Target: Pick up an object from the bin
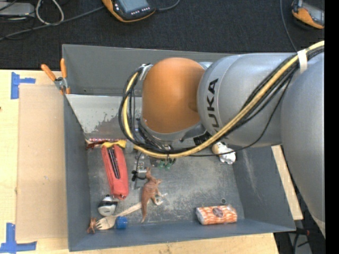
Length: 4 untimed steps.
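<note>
My gripper [139,172] pokes out from under the arm's orange cover, low over the bin's left-centre floor. Just below it lies a brown toy kangaroo [150,193], its head close to the gripper. Directly left of the gripper a long red tool [115,169] lies lengthwise. I see nothing held in the gripper. A small green piece [167,163] shows at the cover's lower edge to the right.
Along the front left lie a wooden fork [106,223], a blue ball [122,223] and a round silver-black piece [107,207]. An orange-white packet [216,214] sits front right, a crumpled white thing [226,156] by the arm, and a dark bar [104,141] near the left wall.
</note>
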Each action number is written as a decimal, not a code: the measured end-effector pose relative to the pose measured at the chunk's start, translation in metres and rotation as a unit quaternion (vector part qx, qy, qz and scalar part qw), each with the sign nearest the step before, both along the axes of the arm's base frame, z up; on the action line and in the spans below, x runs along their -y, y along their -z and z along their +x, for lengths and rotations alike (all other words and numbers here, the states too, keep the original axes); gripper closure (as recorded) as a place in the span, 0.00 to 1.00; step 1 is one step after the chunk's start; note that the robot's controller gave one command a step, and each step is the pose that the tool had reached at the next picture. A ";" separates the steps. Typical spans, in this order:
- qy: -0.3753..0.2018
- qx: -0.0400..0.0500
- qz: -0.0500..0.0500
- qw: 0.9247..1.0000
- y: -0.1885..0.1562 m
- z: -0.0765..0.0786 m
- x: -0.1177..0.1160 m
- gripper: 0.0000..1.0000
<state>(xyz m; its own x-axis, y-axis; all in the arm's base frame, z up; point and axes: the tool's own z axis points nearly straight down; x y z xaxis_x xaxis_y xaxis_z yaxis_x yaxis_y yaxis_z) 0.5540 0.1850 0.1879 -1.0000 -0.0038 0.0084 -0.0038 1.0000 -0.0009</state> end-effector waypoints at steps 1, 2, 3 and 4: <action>0.002 0.003 0.001 1.000 -0.005 0.001 0.001 0.00; -0.112 0.003 0.002 0.994 0.013 -0.013 0.040 0.00; -0.100 0.003 0.001 0.995 0.038 -0.033 0.061 0.00; 0.006 0.002 0.000 1.000 0.062 -0.052 0.069 0.00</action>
